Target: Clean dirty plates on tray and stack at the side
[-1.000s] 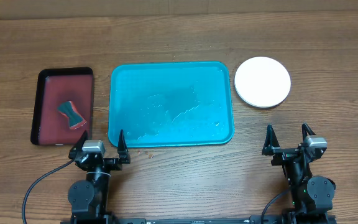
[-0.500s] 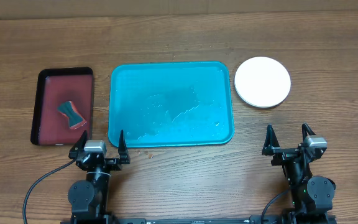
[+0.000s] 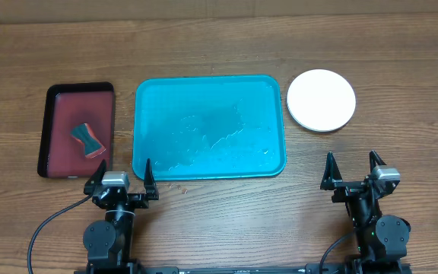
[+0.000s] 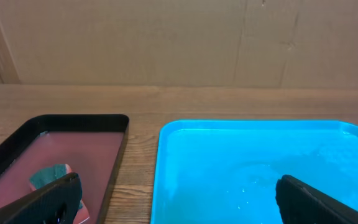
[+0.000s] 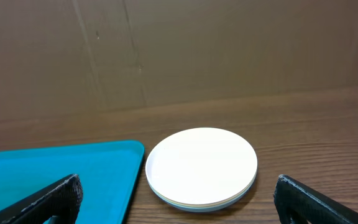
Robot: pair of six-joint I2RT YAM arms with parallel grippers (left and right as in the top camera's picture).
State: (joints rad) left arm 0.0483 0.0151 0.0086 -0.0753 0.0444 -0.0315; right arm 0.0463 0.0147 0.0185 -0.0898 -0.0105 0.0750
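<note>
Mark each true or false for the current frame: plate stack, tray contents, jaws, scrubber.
1. The round plastic plates sit stacked right of the turquoise rectangular plastic tray, white one on top. True.
2. One plate lies on the turquoise tray. False: it holds no plate, only wet streaks.
3. The left jaws and right jaws stand open, holding nothing. True.
4. The teal-and-red scrubber lies on the bare wooden table. False: it lies in the small dark red black-rimmed tray.
</note>
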